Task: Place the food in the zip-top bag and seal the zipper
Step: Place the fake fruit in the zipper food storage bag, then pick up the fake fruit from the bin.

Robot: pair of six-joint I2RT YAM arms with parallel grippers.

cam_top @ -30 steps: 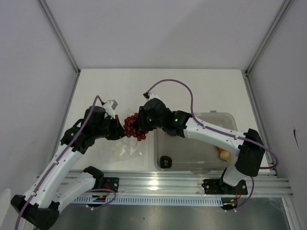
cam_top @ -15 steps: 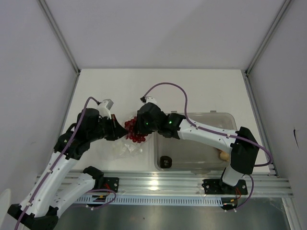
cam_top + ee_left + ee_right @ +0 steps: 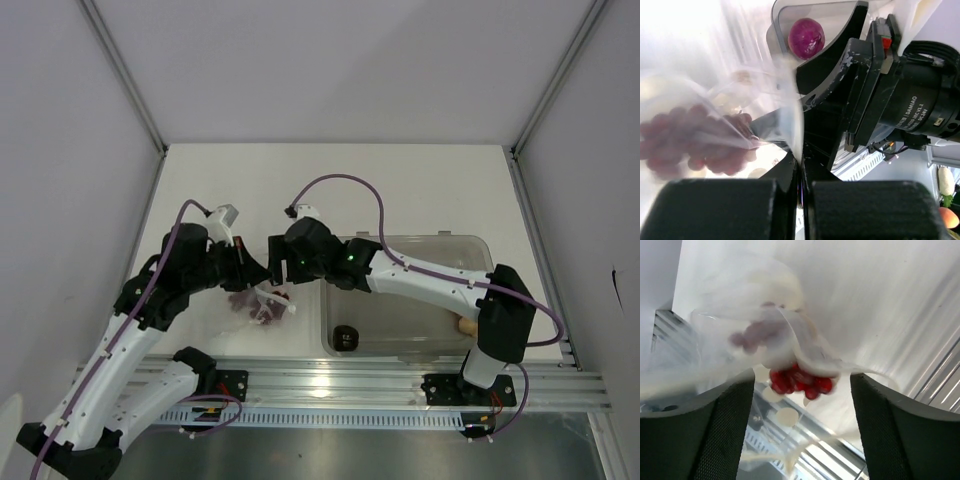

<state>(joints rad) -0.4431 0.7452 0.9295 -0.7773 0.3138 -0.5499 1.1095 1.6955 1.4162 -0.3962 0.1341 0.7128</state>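
The zip-top bag hangs crumpled between both arms, left of the tub. My left gripper is shut on its mouth edge, and the pale zipper strip runs down into the closed jaws of the left gripper. The dark red grape bunch lies inside the bag and shows through the plastic as grapes. My right gripper stands open just above the bag's mouth, nothing between its fingers, with the grapes below it. The purple fruit sits in the tub.
A rigid clear tub stands right of the bag, under the right arm. It holds a blackish lump near its front left corner and a beige lump at the front right. A metal rail runs along the near edge.
The right gripper has opened and let go of the grape bunch, which has dropped into the bag. The left gripper has risen slightly and the right one has come down slightly. The left gripper has stayed shut on the bag.
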